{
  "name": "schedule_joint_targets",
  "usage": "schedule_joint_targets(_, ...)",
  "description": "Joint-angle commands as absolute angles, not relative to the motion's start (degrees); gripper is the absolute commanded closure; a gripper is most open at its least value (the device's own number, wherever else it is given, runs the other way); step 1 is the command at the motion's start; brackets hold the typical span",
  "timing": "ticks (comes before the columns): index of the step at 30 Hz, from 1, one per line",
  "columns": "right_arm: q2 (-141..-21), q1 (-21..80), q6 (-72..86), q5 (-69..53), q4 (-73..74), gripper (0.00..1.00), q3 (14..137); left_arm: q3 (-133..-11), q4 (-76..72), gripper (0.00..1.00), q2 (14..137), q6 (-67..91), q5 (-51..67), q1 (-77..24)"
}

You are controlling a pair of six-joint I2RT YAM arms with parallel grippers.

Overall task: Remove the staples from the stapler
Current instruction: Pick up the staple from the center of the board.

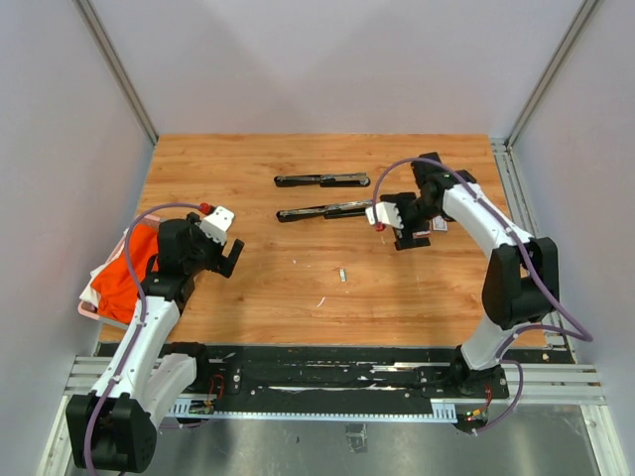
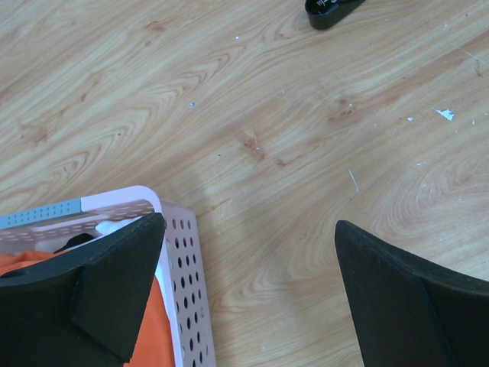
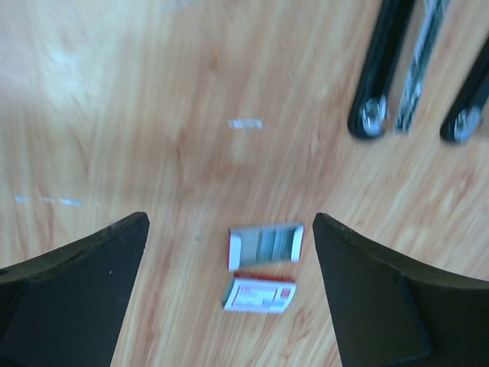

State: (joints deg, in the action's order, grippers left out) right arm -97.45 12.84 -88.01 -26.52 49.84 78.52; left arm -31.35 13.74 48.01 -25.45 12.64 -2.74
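The nearer stapler [image 1: 322, 211] lay swung open flat, with a second stapler [image 1: 320, 180] at its 12 o'clock. Loose staples [image 1: 341, 275] rested on the wooden table [image 1: 258, 297] at the nearer one's 6 o'clock, so unloading looked at least partly done; whether its magazine was empty could not be told. The right gripper [image 3: 229, 222] hung with fingers wide apart over an opened staple box [image 3: 263, 267]; the left gripper [image 2: 250, 223] was likewise spread and held nothing. The box's label was too blurred to read
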Motion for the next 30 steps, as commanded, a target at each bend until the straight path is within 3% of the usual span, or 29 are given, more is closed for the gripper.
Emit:
schedule_joint_targets(1, -96.29, 20.25, -90.67, -27.45, 50.86, 0.1, 75.67, -31.11, 12.39, 0.02, 47.86, -25.8, 12.95, -2.37)
schedule_joint_targets(8, -94.52, 30.32, -96.39, -28.69, 46.3, 0.13, 70.77, -31.11, 12.39, 0.02, 47.64, -25.76, 12.71, -2.37)
schedule_joint_targets(15, -98.98, 37.63, -93.99, -26.37, 41.79, 0.18, 74.13, -31.03, 12.37, 0.02, 47.53, -25.84, 12.5, -2.37)
schedule_joint_targets(30, -108.44, 43.57, -91.95, -24.1, 41.05, 0.25, 80.62, -30.79, 12.22, 0.02, 46.93, -26.01, 12.05, -2.37)
